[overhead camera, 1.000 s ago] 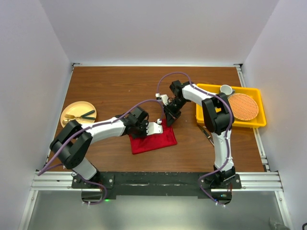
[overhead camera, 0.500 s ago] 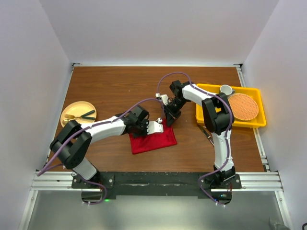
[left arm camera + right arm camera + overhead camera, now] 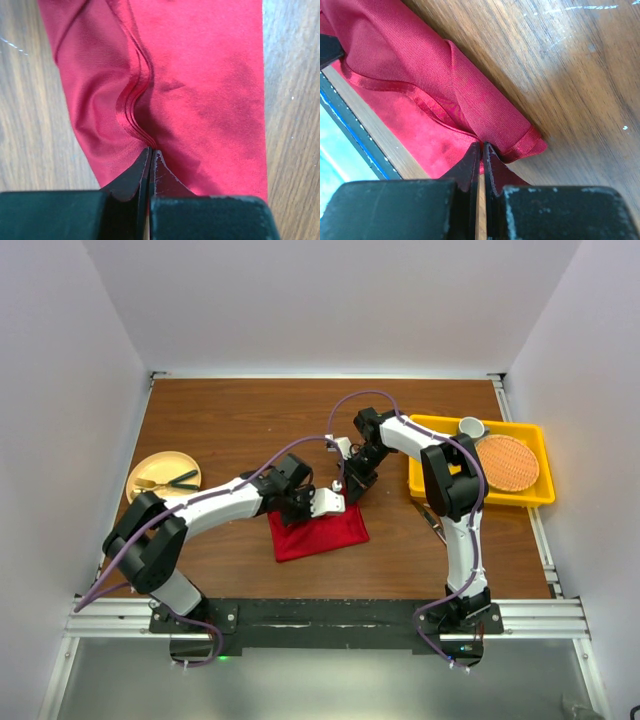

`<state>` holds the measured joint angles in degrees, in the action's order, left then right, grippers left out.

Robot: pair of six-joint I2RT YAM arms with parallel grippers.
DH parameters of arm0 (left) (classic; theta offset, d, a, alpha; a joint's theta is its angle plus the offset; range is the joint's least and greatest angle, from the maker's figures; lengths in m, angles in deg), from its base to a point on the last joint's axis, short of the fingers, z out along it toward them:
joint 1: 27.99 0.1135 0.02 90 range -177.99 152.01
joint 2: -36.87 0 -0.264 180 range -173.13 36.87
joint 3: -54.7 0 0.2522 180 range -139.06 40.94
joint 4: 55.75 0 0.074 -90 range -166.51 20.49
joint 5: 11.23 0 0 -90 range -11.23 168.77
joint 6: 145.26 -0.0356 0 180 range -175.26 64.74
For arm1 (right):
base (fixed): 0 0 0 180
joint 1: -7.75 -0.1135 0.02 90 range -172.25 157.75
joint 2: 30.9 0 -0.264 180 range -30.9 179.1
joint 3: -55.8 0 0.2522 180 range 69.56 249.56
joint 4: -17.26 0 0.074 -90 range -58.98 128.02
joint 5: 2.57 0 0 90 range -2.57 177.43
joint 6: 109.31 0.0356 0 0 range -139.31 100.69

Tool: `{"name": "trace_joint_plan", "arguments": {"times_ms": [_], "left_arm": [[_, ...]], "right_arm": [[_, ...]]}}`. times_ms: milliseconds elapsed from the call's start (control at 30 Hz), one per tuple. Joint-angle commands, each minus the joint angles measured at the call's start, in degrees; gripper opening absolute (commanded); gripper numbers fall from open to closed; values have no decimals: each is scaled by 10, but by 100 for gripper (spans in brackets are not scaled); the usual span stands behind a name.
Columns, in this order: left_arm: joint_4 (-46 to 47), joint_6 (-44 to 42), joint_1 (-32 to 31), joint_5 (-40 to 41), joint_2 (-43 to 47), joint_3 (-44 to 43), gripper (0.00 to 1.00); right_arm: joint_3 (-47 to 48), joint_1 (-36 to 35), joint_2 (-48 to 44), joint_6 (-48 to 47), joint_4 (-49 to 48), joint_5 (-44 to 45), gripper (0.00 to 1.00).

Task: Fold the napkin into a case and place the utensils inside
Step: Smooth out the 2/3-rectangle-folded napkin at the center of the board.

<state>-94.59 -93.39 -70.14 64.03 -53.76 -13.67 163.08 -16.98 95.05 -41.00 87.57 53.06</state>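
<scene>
The deep-red napkin [image 3: 318, 534] lies folded on the wooden table in front of the arms. My left gripper [image 3: 312, 504] is shut, pinching the napkin's layered edge [image 3: 134, 112] at its far left side. My right gripper [image 3: 350, 490] is shut on the napkin's hemmed far corner [image 3: 520, 142]. The cloth is bunched up between the two grippers. A slim silver utensil [image 3: 431, 517] lies on the table just in front of the yellow tray; its shape is too small to tell.
A yellow plastic tray [image 3: 425, 455] at the right holds a round orange woven mat [image 3: 507, 462] and a small white cup [image 3: 472, 427]. A round yellow plate [image 3: 150, 472] with dark and yellow pieces sits at the left.
My left gripper has moved up with the napkin edge, lifting it toward the right gripper. The right gripper has barely moved.
</scene>
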Motion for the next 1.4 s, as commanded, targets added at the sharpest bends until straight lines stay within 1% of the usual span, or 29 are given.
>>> {"name": "trace_joint_plan", "arguments": {"times_ms": [0, 233, 367, 467, 567, 600, 700, 733, 833, 867, 933, 1067, 1133, 1267, 1367], "left_arm": [[15, 0, -3, -20, 0, 29, 0], [42, -15, 1, 9, -10, 73, 0], [44, -15, 1, 9, -16, 73, 0], [44, -13, 2, 8, -18, 75, 0], [43, -12, 3, 4, -20, 76, 0], [43, -11, 4, 1, -21, 75, 0], [43, -12, 5, -4, -23, 75, 0], [42, -12, 4, -5, -24, 75, 0], [41, -16, 6, -6, -24, 78, 0], [41, -17, 7, -5, -24, 79, 0], [40, -18, 7, -4, -25, 79, 0], [36, -16, 8, -5, -28, 71, 0], [33, -15, 8, -5, -26, 64, 0], [29, -10, 9, -1, -24, 57, 0], [28, -5, 11, 0, -22, 54, 0]], "right_arm": [[-3, -3, 16, -13, -26, 36, 0], [9, -1, 3, -34, -5, 21, 0], [20, 1, 2, -49, 14, 5, 0], [49, 6, 2, -60, 41, -10, 0], [75, 14, 0, -76, 87, -26, 11], [95, 15, 1, -78, 100, -32, 19], [128, 26, 0, -86, 144, -52, 29], [137, 29, 0, -88, 166, -55, 34], [165, 36, 2, -105, 205, -72, 40], [170, 37, 1, -105, 208, -73, 40], [174, 37, -4, -93, 190, -84, 40], [140, 29, -5, -24, 127, -108, 40], [127, 19, -4, -15, 103, -109, 39], [82, 18, -1, 7, 66, -80, 38], [81, 17, 11, 5, 63, -57, 38]]}}
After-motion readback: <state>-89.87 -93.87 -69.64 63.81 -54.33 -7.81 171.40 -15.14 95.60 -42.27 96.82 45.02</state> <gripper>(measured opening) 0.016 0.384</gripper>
